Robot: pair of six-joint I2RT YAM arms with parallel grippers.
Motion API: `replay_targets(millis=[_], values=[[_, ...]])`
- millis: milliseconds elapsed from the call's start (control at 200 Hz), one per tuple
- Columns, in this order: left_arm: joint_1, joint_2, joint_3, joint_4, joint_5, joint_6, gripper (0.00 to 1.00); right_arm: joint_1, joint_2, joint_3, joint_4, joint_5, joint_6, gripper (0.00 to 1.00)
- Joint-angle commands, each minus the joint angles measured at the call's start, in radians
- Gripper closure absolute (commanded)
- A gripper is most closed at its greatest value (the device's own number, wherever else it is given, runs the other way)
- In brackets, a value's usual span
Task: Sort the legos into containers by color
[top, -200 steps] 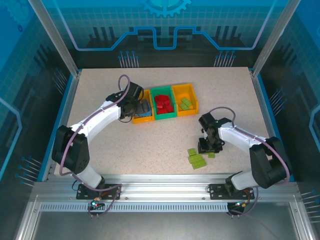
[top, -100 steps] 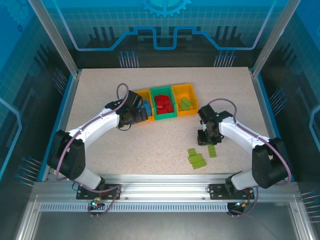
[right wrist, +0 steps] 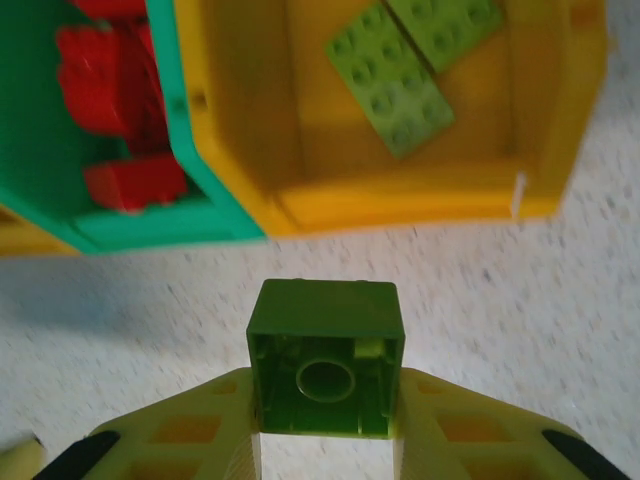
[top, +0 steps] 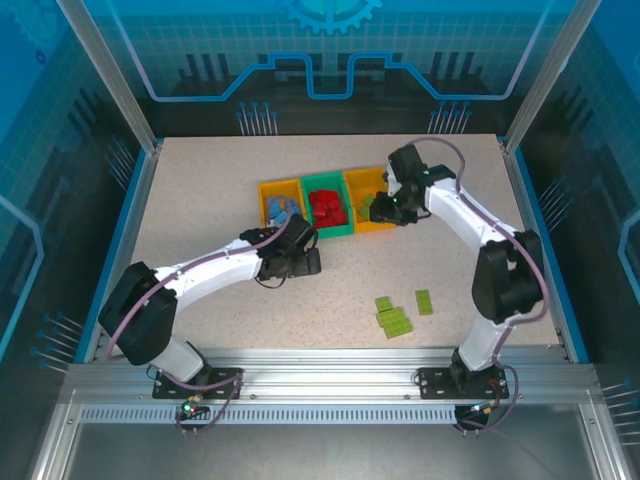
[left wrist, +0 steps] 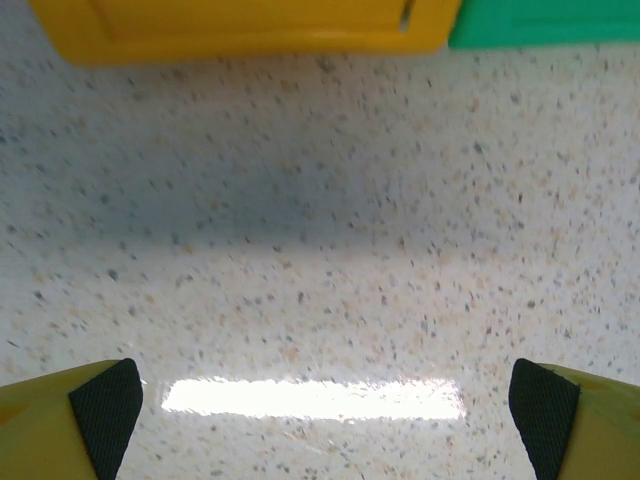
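Observation:
Three containers stand in a row: a left yellow bin [top: 266,190] with blue legos [top: 281,209], a green bin [top: 329,235] with red legos [top: 326,207], and a right yellow bin [top: 365,174] with lime legos [top: 372,208]. My right gripper [top: 384,207] [right wrist: 325,405] is shut on a lime green lego [right wrist: 327,355], just in front of the right yellow bin [right wrist: 400,205], which holds two flat green legos [right wrist: 392,78]. My left gripper [top: 312,262] [left wrist: 325,400] is open over bare table, just in front of the left yellow bin [left wrist: 250,25].
Several loose lime green legos [top: 393,318] lie at the near right of the table, one [top: 424,301] a little apart. Red legos [right wrist: 110,90] fill the green bin [right wrist: 170,225]. The speckled table [top: 200,210] has raised side walls.
My right gripper lifted a green lego from the near pile and carried it away to the right yellow bin. My left gripper pulled back from the left bin toward the table's middle.

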Motion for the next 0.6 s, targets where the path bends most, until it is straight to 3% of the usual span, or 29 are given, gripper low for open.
replay_targets(millis=[0,200,290,365,435,595], values=[[-0.044,0.019,-0.02,0.023,-0.011,-0.072,0.01,-0.027,0.099,0.126,-0.023,-0.037,0.024,0.66],[-0.095,0.053,-0.029,0.026,-0.01,-0.118,0.01,-0.041,0.251,0.305,-0.079,0.001,0.016,0.57],[-0.102,0.056,-0.037,0.033,-0.011,-0.13,0.01,-0.047,0.286,0.352,-0.092,-0.01,0.01,0.38],[-0.101,0.057,-0.045,0.034,-0.011,-0.134,0.01,-0.048,0.284,0.367,-0.098,-0.018,-0.004,0.3],[-0.101,0.054,-0.049,0.033,-0.017,-0.136,0.01,-0.045,0.249,0.336,-0.091,-0.021,-0.008,0.19],[-0.102,0.042,-0.071,0.047,-0.018,-0.147,0.01,-0.016,0.052,0.1,-0.036,-0.003,-0.027,0.16]])
